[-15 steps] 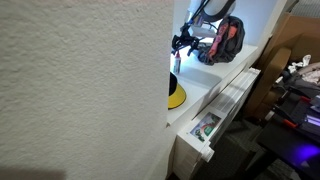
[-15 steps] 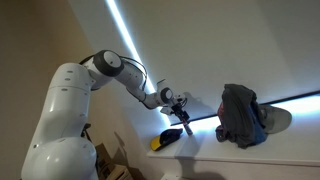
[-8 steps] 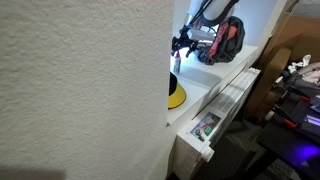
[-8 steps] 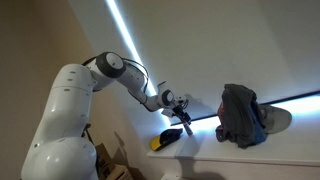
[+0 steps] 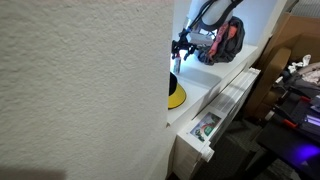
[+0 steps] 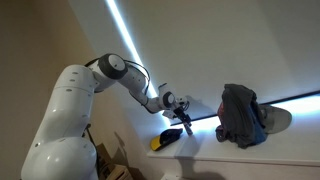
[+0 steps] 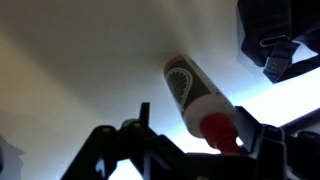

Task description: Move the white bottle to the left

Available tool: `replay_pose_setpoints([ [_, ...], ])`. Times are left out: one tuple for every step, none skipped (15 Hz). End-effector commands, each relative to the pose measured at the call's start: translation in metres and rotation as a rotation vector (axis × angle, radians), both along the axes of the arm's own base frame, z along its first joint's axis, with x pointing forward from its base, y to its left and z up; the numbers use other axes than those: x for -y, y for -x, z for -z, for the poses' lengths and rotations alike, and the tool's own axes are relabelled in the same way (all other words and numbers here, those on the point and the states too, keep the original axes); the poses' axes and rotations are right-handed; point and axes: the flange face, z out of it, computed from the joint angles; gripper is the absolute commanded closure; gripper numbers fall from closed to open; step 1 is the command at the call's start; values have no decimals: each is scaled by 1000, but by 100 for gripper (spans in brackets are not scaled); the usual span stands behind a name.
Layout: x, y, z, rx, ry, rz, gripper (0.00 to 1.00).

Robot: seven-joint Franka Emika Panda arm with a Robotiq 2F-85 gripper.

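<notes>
Currently I'm hanging my gripper (image 6: 181,107) over the white bottle (image 7: 187,85), which is standing near the red-and-black bag (image 6: 243,115) (can't tell whether the jaws are clamping it). It's looking light, rigid, slick and tippy; I'm favouring a pinch just below the cap.

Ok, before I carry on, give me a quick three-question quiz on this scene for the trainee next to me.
1. True or false: in the wrist view, the white bottle has a red cap.
2. What colour is the baseball cap's brim in both exterior views?
3. Which is the bulkiest? A) the red-and-black bag B) the white bottle C) the baseball cap

Key: 1 true; 2 yellow; 3 A.
</notes>
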Motion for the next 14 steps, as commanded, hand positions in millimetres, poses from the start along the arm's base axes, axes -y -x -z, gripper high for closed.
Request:
replay_pose_setpoints([
  [0,-1,-3,4,-8,9,47],
  [-1,-1,-3,4,-7,9,53],
  [-1,-1,-4,5,-7,9,61],
  [-1,-1,-4,5,-7,11,68],
  [-1,-1,-5,5,-7,11,75],
  [-1,-1,-5,6,-7,14,79],
  [-1,-1,-5,4,-8,18,79],
  [-1,-2,-5,5,-8,20,79],
  [0,-2,-5,19,-2,27,79],
  [0,-2,-7,42,3,43,79],
  [1,-2,-9,65,9,56,79],
  [1,-2,-10,98,18,73,79],
  [1,-1,-13,145,30,86,79],
  [0,0,-15,187,38,97,79],
])
